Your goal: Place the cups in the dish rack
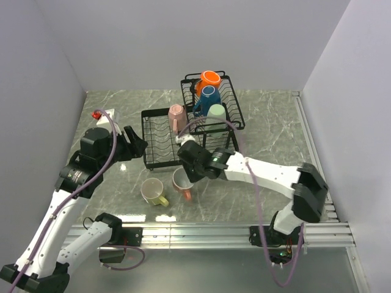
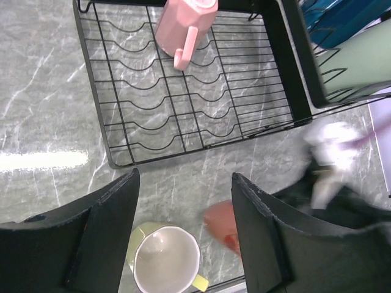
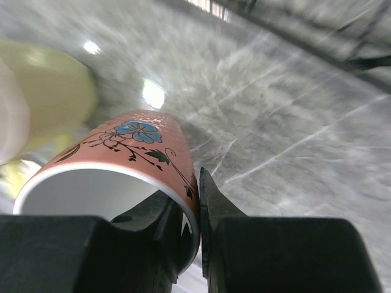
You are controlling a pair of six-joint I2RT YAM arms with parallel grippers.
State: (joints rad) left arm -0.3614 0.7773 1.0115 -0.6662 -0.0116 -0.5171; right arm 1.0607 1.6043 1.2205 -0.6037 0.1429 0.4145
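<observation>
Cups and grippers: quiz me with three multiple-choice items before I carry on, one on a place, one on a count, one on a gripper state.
1. Where is the pink cup?
A in the dish rack's lower tray
B on the table
C in the left gripper

2. How many cups sit in the upper basket?
A one
B three
C five

3. What is the right gripper doing?
A open over the rack
B shut on the salmon cup at its rim
C shut on a plate

Answers:
1 A, the top and left wrist views show it within the tray's wires.
2 B, the orange cup, blue cup and pale green cup show there.
3 B, the right wrist view shows it pinching that cup's wall.
</observation>
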